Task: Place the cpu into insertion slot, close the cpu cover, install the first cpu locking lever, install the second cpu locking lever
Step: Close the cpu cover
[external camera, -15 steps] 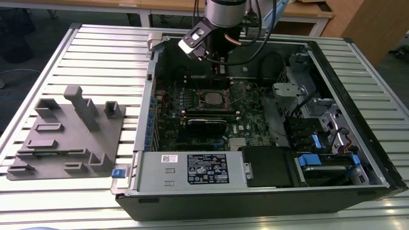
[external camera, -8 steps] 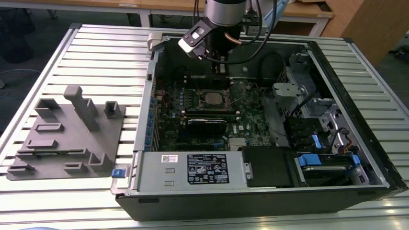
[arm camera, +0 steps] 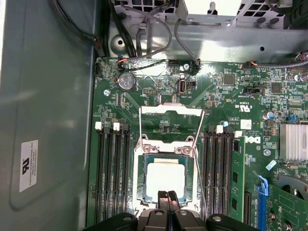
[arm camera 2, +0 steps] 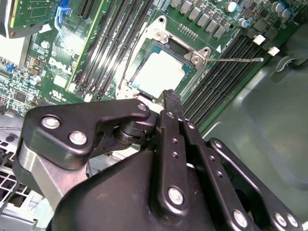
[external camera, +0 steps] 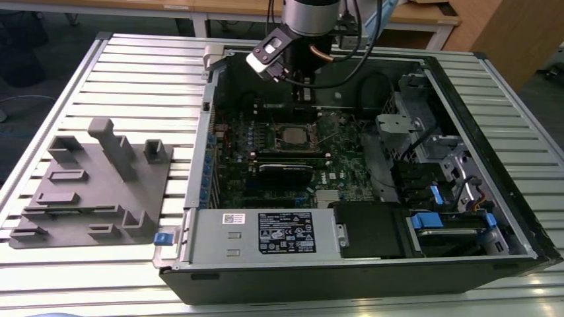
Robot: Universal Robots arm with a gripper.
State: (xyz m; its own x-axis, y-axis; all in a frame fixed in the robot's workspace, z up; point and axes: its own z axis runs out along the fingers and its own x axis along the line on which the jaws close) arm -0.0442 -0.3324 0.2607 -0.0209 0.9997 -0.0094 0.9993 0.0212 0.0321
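Inside the computer case point(external camera: 352, 281) the cpu point(arm camera: 164, 175) sits in the insertion slot point(arm camera: 141, 179), the cpu cover point(arm camera: 171, 109) apparently not yet lowered, the hand point(arm camera: 168, 198) closed and empty.

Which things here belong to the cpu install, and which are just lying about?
Job: cpu, seated in the insertion slot; cpu cover; gripper.
Lying about: grey fixture tray; power supply; memory slots.

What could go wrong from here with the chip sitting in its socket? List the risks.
1. The shut end effector hangs right by the chip; a low pass could scrape or shift it.
2. The thin lever sticks out loose to the side and could snag on a passing arm.
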